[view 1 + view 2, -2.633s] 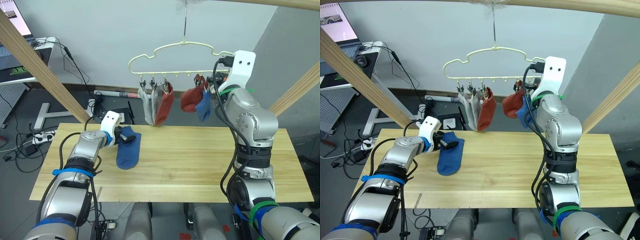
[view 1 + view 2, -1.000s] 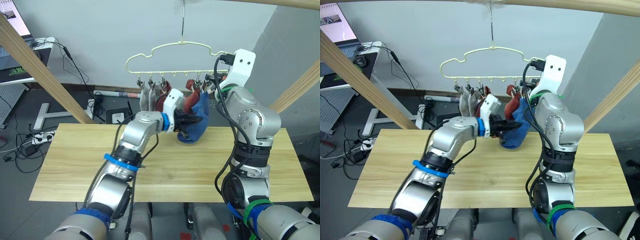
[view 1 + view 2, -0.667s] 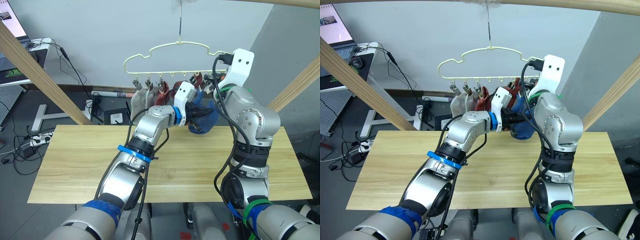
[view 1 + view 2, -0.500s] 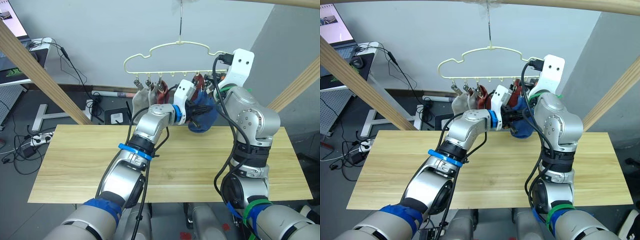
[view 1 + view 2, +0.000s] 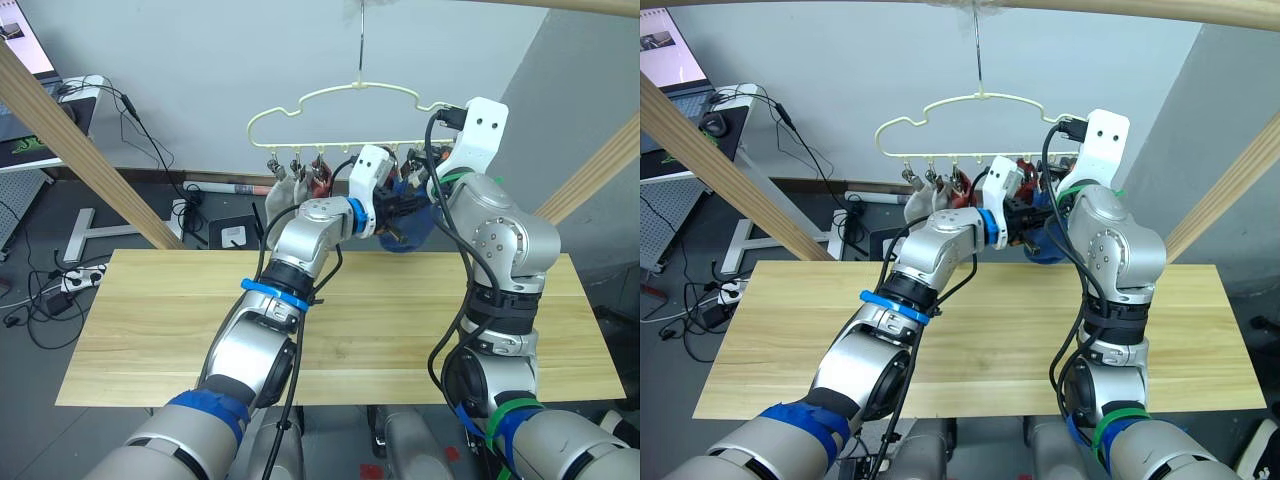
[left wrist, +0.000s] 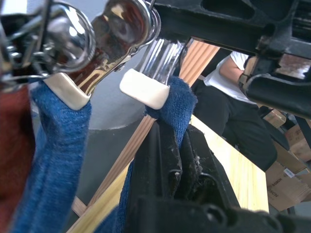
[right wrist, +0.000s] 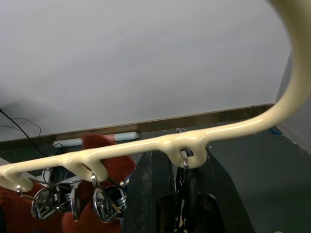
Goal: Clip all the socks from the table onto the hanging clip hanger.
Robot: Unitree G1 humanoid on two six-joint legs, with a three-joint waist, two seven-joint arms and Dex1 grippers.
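The pale yellow clip hanger (image 5: 360, 85) hangs by its hook above the table's (image 5: 150, 320) far edge. Two grey socks (image 5: 280, 195) and a red sock (image 5: 318, 188) hang from its left clips. Another red sock (image 5: 1025, 165) and a blue sock (image 6: 48, 160) hang further right. My left gripper (image 5: 398, 215) is shut on a second blue sock (image 5: 412, 235) and holds its top edge against the cream pad of a silver clip (image 6: 146, 92). My right gripper (image 7: 179, 167) is shut around the hanger's rightmost clip, just under the bar.
Round pale wooden poles slant up on the left (image 5: 80, 140) and on the right (image 5: 590, 180). A desk with a laptop (image 5: 30, 130) and floor cables lie beyond the table's left end. A seated person (image 6: 228, 73) is beyond the table's right end.
My left gripper has carried the blue sock up and well to the right, from just above the table to the hanger's clips. The right arm has stayed at the hanger.
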